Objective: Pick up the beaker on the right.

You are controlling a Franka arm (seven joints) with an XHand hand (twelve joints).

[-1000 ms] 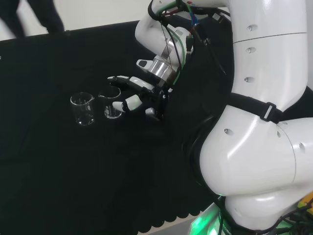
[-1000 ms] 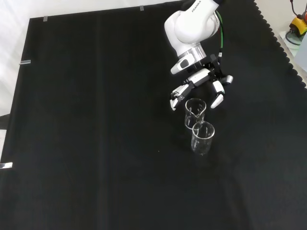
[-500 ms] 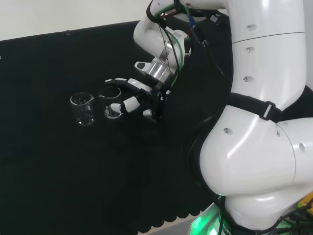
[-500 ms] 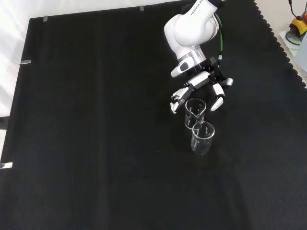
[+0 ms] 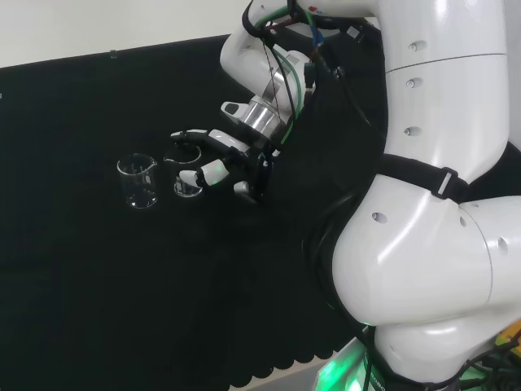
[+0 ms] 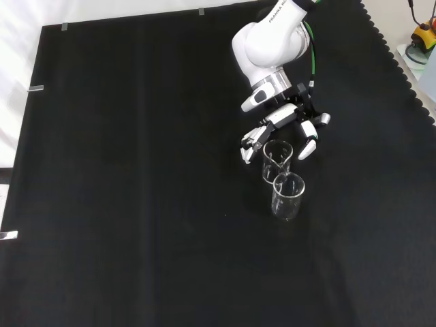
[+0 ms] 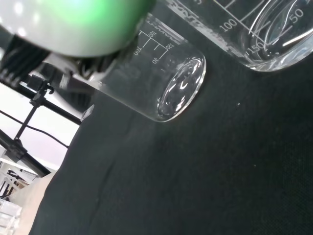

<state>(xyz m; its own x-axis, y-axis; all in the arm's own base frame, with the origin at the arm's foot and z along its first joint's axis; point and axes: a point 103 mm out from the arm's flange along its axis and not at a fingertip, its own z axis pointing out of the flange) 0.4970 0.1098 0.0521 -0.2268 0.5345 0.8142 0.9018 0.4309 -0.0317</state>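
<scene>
Two clear glass beakers stand close together on the black cloth. In the head view the left beaker (image 5: pixel 138 181) stands apart from the hand, and the right beaker (image 5: pixel 186 172) sits between the spread fingers of the hand (image 5: pixel 230 157). The front view has the hand (image 6: pixel 285 121) coming from above, with one finger (image 6: pixel 248 147) left and one finger (image 6: pixel 309 144) right of the upper beaker (image 6: pixel 277 159); the lower beaker (image 6: pixel 288 195) is beyond them. The fingers look relaxed, not curled round the glass. In the wrist view both beakers loom close, one larger (image 7: pixel 266 34), one smaller (image 7: pixel 171 81).
The arm's white links (image 5: pixel 440 204) take up the head view's right. The cloth's scalloped edge (image 6: pixel 409 88) runs down the front view's right, with a yellow object (image 6: pixel 422 35) past it. Tape marks (image 6: pixel 35 88) sit at the cloth's left edge.
The hand has crept a little closer to the right beaker, its fingers now reaching further along both sides of it. Neither beaker has moved.
</scene>
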